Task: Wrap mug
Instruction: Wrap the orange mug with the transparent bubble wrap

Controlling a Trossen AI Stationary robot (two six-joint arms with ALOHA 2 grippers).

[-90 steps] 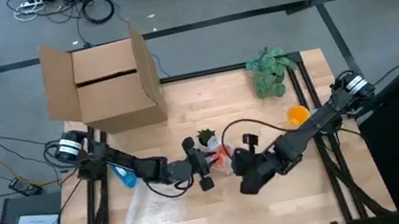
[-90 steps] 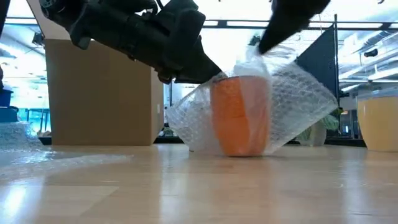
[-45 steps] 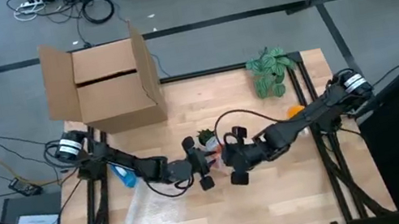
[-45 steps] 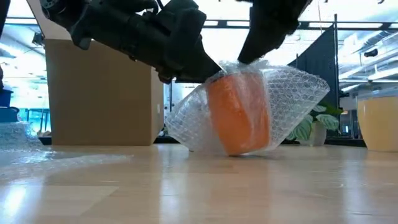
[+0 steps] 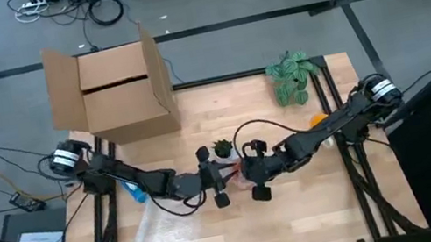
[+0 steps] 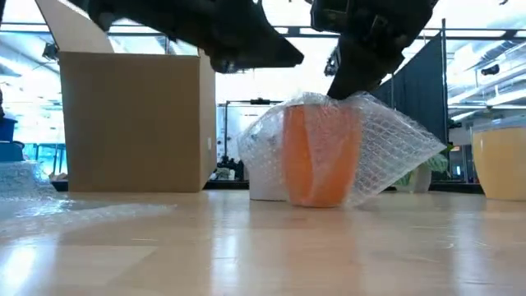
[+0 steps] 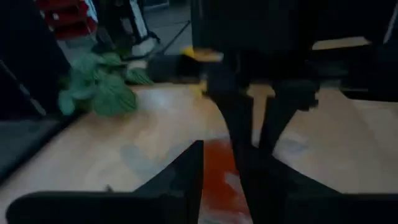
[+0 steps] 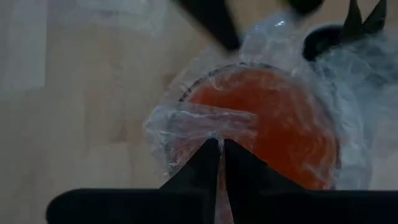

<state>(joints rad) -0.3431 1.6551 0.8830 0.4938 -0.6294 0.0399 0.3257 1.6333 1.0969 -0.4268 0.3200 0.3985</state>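
— Where do we have room on the desk (image 5: 304, 221)?
— Its near half lies mostly bare around us, apart from a loose sheet of bubble wrap (image 5: 173, 235) toward the left front corner. The cardboard box (image 5: 114, 90) stands at the far left corner with its flaps open; what is in it we cannot see. A green plant (image 5: 292, 76) sits at the far right corner, and a yellow cup (image 6: 501, 160) stands near the right edge.
— And the mug (image 6: 319, 160)?
— Mid-desk, between our two tools. It stands upright in the low view, long axis vertical, with its mouth up toward the right wrist camera. Clear bubble wrap is draped round it and flares out to one side.
— The right tool (image 8: 219, 163)?
— Directly above the mug's rim, fingers pressed together on a fold of the wrap.
— The left tool (image 5: 212, 179)?
— Just beside the mug, above desk level. It looks spread and clear of the wrap, though that view is blurred, so we say so cautiously.
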